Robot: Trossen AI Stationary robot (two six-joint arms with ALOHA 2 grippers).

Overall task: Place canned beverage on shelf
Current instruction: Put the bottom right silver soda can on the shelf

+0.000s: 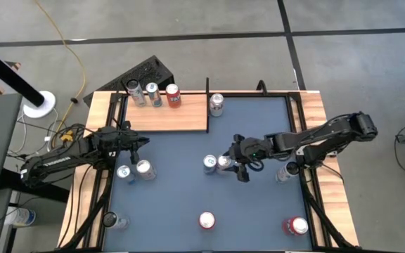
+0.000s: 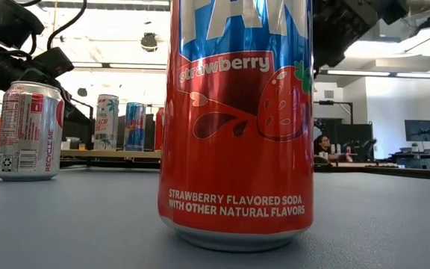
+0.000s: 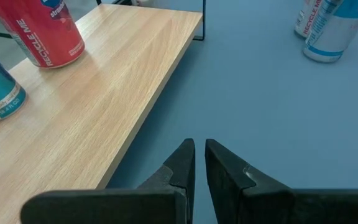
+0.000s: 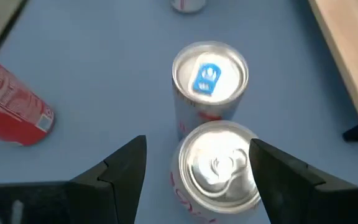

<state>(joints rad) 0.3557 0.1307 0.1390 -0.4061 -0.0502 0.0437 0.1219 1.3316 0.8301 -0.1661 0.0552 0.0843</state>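
Observation:
The light wooden shelf (image 1: pixel 167 112) stands at the table's far left and bears three upright cans, one of them red (image 1: pixel 173 95). Two silver cans stand side by side at mid-table. My right gripper (image 4: pixel 197 168) is open above the nearer one (image 4: pixel 219 165), a finger on either side of its top. The one with the blue tab (image 4: pixel 210 73) stands just beyond. In the high view the gripper (image 1: pixel 239 165) comes from the right at these cans (image 1: pixel 216 163). My left gripper (image 3: pixel 199 155) is shut over bare table beside the shelf's near edge (image 3: pixel 148 106). My right gripper stands open around the nearer silver can, slanting down from the table's right. One finger (image 4: pixel 272 171) is right at the can's top rim (image 4: pixel 251 163); I cannot tell whether it touches. The can stands upright on the table.
More cans are scattered about: one by the shelf's right end (image 1: pixel 216 104), two at the left (image 1: pixel 133 171), one at the near left (image 1: pixel 118 222), a strawberry soda can at the near middle (image 2: pixel 236 119), a red one standing at the near right (image 1: pixel 295 225), one under my right arm (image 1: pixel 285 172).

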